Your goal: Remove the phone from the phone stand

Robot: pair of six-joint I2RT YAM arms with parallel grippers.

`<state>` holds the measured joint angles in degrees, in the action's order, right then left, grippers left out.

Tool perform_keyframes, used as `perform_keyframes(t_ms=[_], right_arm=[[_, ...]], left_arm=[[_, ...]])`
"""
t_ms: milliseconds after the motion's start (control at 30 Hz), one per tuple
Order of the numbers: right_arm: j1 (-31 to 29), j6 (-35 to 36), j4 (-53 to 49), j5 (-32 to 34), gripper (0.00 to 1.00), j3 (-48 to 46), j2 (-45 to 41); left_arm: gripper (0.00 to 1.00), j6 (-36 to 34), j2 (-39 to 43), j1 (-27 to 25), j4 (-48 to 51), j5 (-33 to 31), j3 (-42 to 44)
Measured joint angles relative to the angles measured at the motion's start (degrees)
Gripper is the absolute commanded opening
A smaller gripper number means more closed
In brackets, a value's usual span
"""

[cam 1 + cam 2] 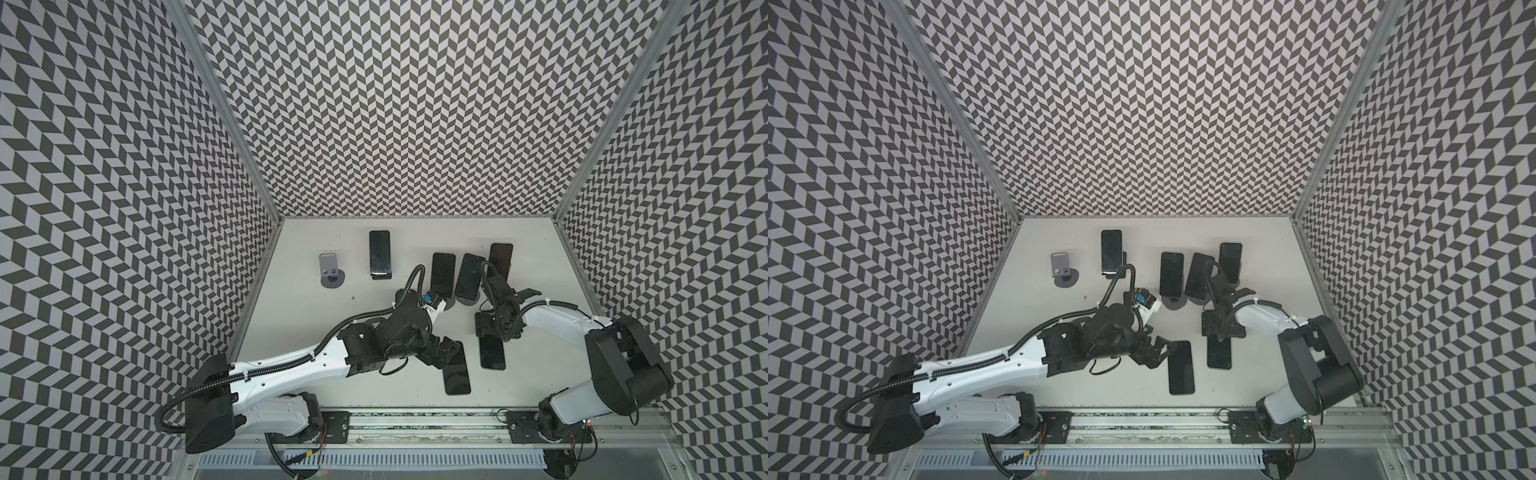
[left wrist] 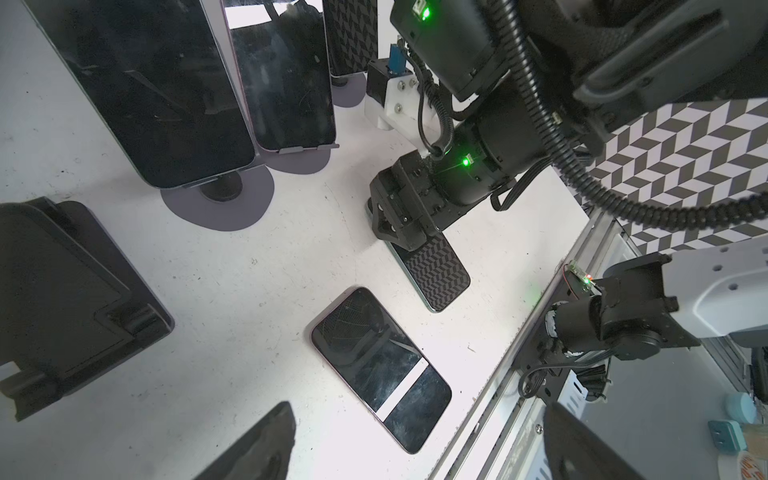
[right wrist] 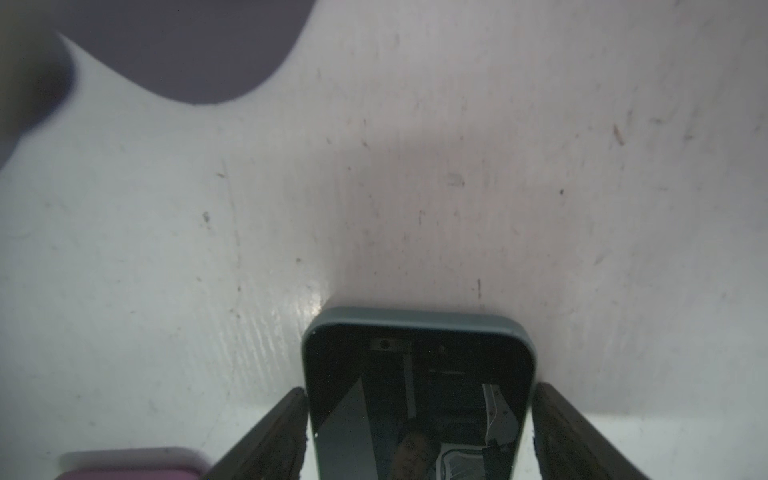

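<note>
While the empty stand holds nothing, four others beside it are filled: a black stand just right of it carries a dark phone, and farther right three grey stands carry a row of phones. The task phone is on no stand. It lies flat on the table, well right of the empty stand and nearer the robot, with the right gripper over its end toward the row. A spare phone lies flat just beside it, on the empty stand's side. The left gripper hangs over that phone's far end, jaws spread wide and holding nothing.

Only the right wrist view shows the right fingers flanking the task phone, close against its long edges; whether they press it cannot be told. Only the left wrist view shows the grey stands' bases plainly, which the right arm partly hides from above. Only the top views take in the empty stand
</note>
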<state>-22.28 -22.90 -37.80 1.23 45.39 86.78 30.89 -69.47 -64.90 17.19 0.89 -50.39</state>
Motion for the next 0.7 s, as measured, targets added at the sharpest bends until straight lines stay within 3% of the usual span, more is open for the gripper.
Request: perform_keyframes(t_ms=[233, 700], right_arm=[[0.02, -0.44, -0.35, 0.26, 0.95, -0.59, -5.44], [0.04, -0.66, -2.86, 0.48, 0.95, 0.5, -11.72]], left_arm=[[0.94, -1.6, 0.68, 0.0, 1.84, -1.29, -1.05], [0.93, -3.96, 2.45, 0.0, 2.23, -6.03, -3.32]])
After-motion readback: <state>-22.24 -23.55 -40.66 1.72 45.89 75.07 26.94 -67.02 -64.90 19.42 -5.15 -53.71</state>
